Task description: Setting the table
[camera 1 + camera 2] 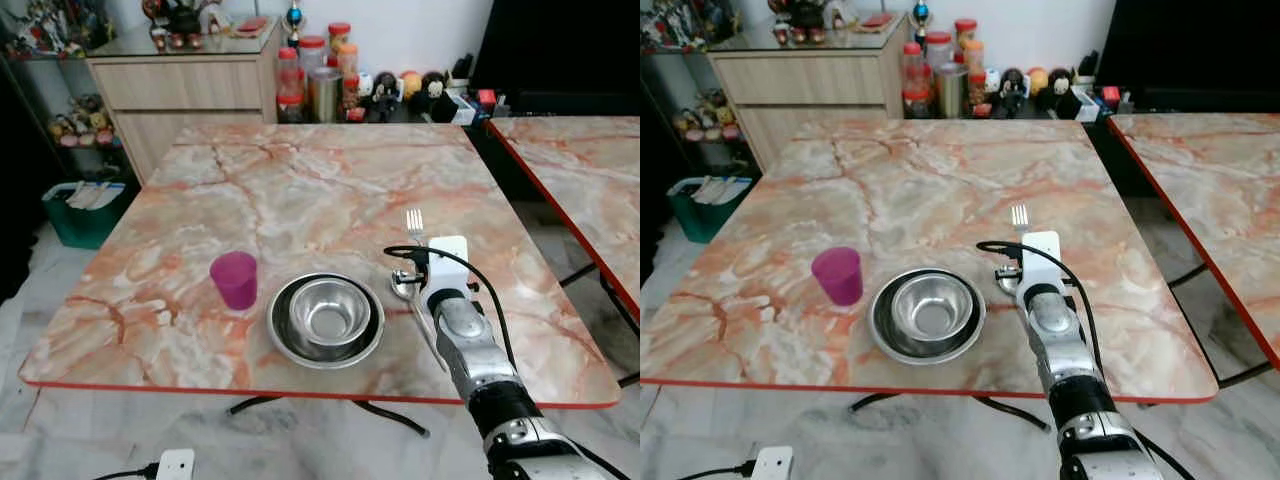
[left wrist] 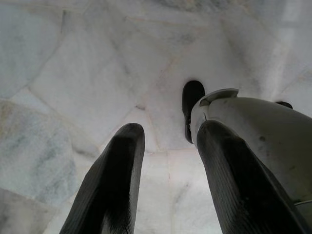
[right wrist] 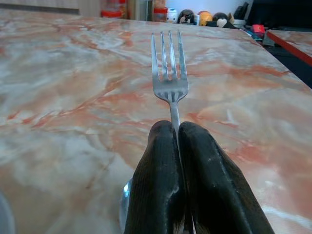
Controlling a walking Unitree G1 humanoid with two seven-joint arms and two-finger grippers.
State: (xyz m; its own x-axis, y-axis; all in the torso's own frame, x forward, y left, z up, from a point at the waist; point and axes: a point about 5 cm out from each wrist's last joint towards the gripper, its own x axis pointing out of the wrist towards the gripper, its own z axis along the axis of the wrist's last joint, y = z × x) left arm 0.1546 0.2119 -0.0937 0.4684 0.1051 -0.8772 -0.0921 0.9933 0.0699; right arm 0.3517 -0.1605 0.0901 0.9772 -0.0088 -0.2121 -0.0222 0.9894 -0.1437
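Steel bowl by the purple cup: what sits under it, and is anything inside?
The steel bowl sits on a steel plate whose rim rings it. The bowl looks empty. The plate's centre is covered by the bowl. The right gripper holds a fork beside them.

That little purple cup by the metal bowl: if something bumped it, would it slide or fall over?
The purple cup looks like thin plastic, so it is probably light and would slide on the smooth marble table. It is taller than wide and narrower at the base, so a knock near its rim might tip it.
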